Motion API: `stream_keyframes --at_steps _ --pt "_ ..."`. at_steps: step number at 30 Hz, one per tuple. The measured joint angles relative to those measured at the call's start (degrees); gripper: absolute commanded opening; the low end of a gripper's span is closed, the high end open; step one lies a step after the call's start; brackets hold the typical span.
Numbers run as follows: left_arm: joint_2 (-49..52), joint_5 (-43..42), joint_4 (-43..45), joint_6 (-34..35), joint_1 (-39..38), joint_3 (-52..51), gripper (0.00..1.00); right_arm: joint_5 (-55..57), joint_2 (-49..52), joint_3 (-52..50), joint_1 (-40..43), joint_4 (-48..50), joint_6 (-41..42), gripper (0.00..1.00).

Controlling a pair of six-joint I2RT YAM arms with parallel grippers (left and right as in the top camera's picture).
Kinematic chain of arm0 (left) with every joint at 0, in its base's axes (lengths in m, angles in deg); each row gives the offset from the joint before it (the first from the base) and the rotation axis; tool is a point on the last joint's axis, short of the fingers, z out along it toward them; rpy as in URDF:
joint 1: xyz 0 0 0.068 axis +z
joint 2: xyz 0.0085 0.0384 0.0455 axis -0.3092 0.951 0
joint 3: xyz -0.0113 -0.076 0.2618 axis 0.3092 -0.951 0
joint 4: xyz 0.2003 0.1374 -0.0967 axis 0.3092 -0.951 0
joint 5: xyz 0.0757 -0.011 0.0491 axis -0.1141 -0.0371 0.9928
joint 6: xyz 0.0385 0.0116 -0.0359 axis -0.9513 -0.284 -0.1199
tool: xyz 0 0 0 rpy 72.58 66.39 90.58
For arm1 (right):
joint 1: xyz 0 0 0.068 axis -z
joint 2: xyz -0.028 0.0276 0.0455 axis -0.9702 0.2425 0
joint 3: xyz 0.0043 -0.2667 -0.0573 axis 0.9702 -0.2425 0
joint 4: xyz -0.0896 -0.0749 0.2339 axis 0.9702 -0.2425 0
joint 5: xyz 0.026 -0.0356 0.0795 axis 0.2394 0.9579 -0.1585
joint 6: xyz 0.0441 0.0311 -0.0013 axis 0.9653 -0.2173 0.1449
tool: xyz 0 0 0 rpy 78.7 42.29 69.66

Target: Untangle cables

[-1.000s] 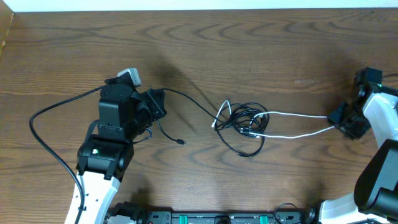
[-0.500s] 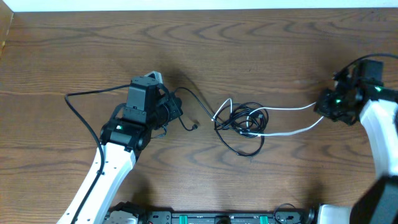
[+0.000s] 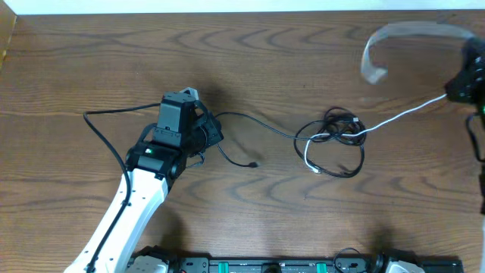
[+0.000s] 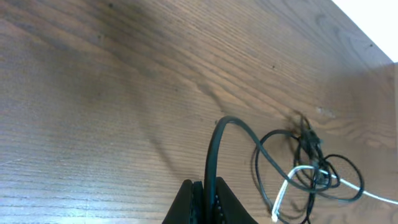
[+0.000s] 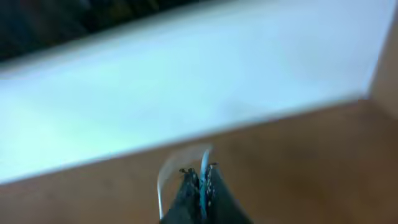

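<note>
The cables lie as a small tangle [image 3: 333,140] of black loops with one white cord, right of the table's middle. My left gripper [image 3: 214,133] is shut on a black cable [image 3: 258,123] that runs right into the tangle; its free plug end [image 3: 254,164] rests on the wood. In the left wrist view that black cable [image 4: 214,155] rises from between the shut jaws of the gripper [image 4: 207,190], with the tangle [image 4: 311,168] beyond. My right gripper [image 3: 461,85] at the far right edge is shut on the white cable [image 3: 402,115], pulled straight. A blurred white loop [image 3: 405,34] swings above. The right wrist view shows the white cable [image 5: 203,165] pinched in the gripper [image 5: 202,182].
The left arm's own thick black wire [image 3: 106,125] loops over the table at the left. A black rail [image 3: 265,265] runs along the front edge. A white wall strip [image 3: 227,6] borders the far edge.
The right gripper has closed on the white cable and swung up and right, dragging the tangle rightward and straightening the white cord. The black cable from the left gripper is drawn out longer.
</note>
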Motion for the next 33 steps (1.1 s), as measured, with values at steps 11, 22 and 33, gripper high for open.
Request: stream_keyframes --at_steps 11,22,33 --pt "1.2 -4.1 0.1 0.5 0.0 0.0 0.91 -10.3 3.3 3.1 0.0 -0.7 0.5 0.01" --pt "1.5 -9.3 6.9 4.2 -7.5 0.0 0.91 -16.1 3.0 3.6 0.0 -6.9 2.4 0.01" --pt "13.1 -1.0 21.6 18.1 -26.5 0.0 0.92 -2.5 12.0 3.5 0.0 -15.4 3.6 0.01"
